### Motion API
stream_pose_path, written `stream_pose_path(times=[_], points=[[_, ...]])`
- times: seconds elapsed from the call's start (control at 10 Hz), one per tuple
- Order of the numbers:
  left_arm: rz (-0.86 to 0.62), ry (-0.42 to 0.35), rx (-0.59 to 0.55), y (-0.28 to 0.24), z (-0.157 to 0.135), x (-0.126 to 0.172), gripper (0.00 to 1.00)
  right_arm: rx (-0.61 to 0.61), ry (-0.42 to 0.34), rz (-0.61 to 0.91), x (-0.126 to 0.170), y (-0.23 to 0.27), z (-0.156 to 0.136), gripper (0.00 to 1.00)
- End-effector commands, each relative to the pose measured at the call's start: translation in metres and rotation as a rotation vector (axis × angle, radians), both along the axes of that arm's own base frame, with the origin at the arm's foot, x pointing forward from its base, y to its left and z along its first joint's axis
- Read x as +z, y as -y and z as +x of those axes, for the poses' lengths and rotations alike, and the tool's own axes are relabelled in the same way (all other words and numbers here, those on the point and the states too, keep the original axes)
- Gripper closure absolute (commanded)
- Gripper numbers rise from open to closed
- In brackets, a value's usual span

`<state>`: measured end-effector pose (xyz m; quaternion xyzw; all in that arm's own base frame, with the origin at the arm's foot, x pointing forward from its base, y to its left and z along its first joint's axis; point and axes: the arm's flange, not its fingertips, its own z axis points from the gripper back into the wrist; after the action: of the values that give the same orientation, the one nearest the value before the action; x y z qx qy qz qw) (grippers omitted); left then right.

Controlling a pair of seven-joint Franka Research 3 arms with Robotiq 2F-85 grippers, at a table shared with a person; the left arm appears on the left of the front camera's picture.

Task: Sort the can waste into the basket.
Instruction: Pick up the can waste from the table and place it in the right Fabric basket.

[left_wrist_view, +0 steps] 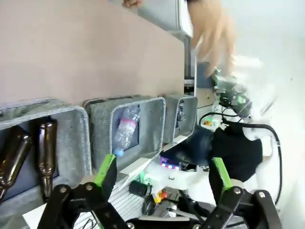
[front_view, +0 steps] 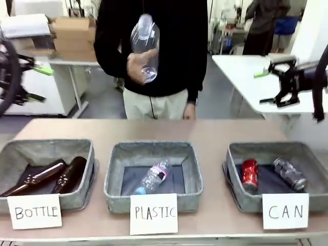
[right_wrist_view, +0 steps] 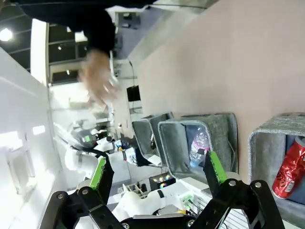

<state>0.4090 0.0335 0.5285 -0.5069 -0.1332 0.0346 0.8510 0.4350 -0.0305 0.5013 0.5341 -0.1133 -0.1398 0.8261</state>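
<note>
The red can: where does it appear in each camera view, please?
Front view: red can lies in the CAN basket, lower right, beside the dark can.
Left wrist view: I cannot make it out.
Right wrist view: at the right edge.
Shared landmark: the PLASTIC basket.

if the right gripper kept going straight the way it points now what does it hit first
Probably nothing near. The right gripper, jaws open, hangs raised beside the table and points across it above the PLASTIC basket. The line looks free; depth is unclear, but the left arm lies farther along.
</note>
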Motion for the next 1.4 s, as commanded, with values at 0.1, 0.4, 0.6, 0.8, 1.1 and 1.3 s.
stream_pose_path(times=[0.1,0.4,0.6,0.8,1.1,1.3], points=[[0.109,0.033,-0.067,0.0334,-0.0094,0.0294,0.00,-0.009,0.022,-0.011,0.0050,0.0007,-0.0045,0.00],[0.109,0.033,-0.067,0.0334,-0.0094,0.0294,0.00,-0.009,0.022,-0.011,0.0050,0.0007,-0.0045,0.00],[0.109,0.033,-0.067,0.0334,-0.0094,0.0294,0.00,-0.009,0.022,-0.011,0.0050,0.0007,-0.0045,0.00],[0.109,0.033,-0.067,0.0334,-0.0094,0.0294,0.00,-0.009,0.022,-0.011,0.0050,0.0007,-0.0045,0.00],[0.109,0.033,-0.067,0.0334,-0.0094,0.0294,0.00,-0.009,0.022,-0.011,0.0050,0.0007,-0.0045,0.00],[0.109,0.033,-0.067,0.0334,-0.0094,0.0294,0.00,-0.009,0.022,-0.011,0.0050,0.0007,-0.0045,0.00]])
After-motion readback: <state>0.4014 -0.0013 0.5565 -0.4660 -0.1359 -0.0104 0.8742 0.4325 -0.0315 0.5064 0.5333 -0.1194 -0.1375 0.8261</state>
